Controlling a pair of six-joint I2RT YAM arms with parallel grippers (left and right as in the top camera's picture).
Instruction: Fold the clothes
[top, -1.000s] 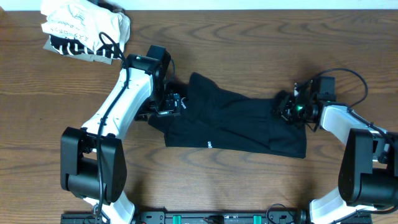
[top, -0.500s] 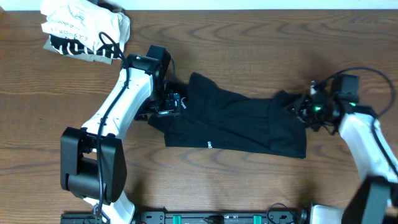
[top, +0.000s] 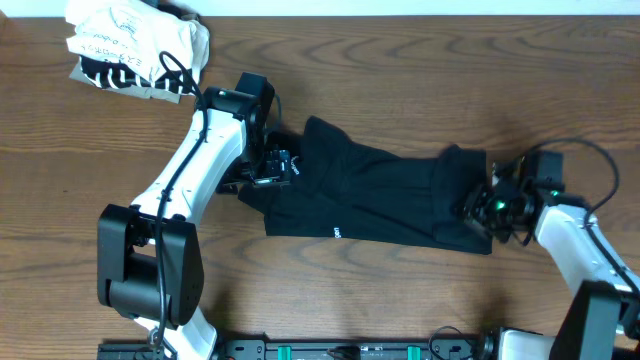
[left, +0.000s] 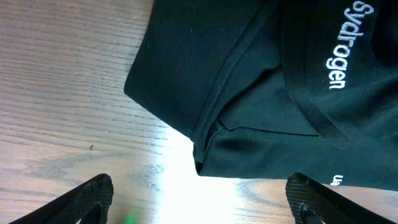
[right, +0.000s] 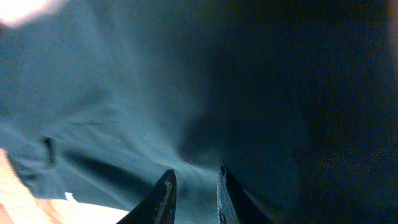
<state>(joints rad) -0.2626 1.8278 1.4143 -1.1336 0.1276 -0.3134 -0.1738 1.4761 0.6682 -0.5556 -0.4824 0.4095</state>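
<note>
The black shirt (top: 380, 195) lies partly folded as a long band across the middle of the wooden table, with a tiny white mark (top: 337, 233) near its front edge. My left gripper (top: 272, 166) hovers over the shirt's left end, open and empty. In the left wrist view its fingers (left: 199, 202) spread wide over bare wood, just off the shirt's folded corner (left: 205, 155), and white lettering (left: 348, 43) shows on the fabric. My right gripper (top: 482, 208) is at the shirt's right end. In the right wrist view its fingers (right: 194, 193) are slightly apart over black fabric (right: 186, 93).
A white folded bundle with black lettering (top: 135, 45) lies at the table's far left corner, behind the left arm. Bare wood (top: 400, 290) runs in front of the shirt, and the table's far edge (top: 400, 14) lies beyond it.
My right gripper moved right, then toward the front edge, but the shirt's right end stayed in place. The left arm and the rest of the shirt have not moved.
</note>
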